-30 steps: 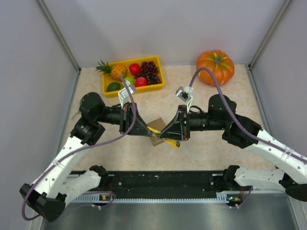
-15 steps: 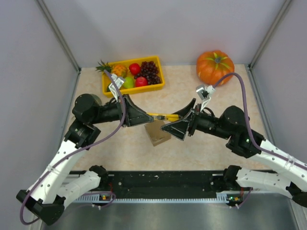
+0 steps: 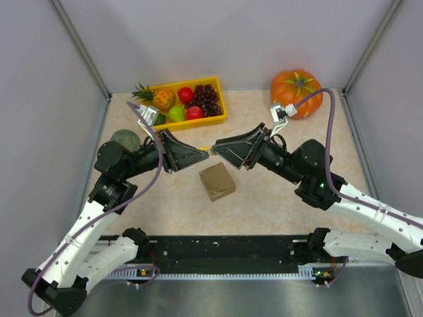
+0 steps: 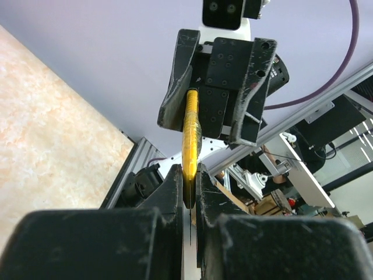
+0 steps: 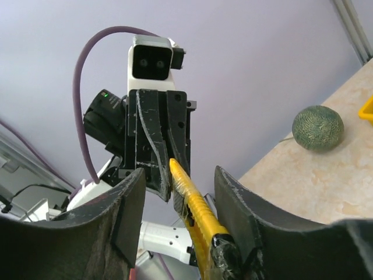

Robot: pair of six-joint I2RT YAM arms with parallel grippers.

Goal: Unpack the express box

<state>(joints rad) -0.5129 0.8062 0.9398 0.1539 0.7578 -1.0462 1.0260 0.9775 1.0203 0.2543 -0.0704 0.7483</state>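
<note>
Mid-air meeting over the counter point(image 3: 277, 205): we see the L tool point(image 4: 189, 175) pinched tight on one end of a yellow knife point(image 4: 190, 125), the R tool point(image 5: 180, 172) facing it w/ fingers wide, knife against one finger. The box point(image 3: 217, 181) sits shut on the counter, centre, between the arms. Tray point(image 3: 192, 123) & pumpkin point(image 3: 297, 92) at far edge.

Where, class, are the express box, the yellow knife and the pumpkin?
express box point(image 3: 217, 181): top external view, middle of its top face.
yellow knife point(image 4: 190, 137): left wrist view, middle of its yellow body.
pumpkin point(image 3: 297, 96): top external view, orange skin beside the stem.
</note>
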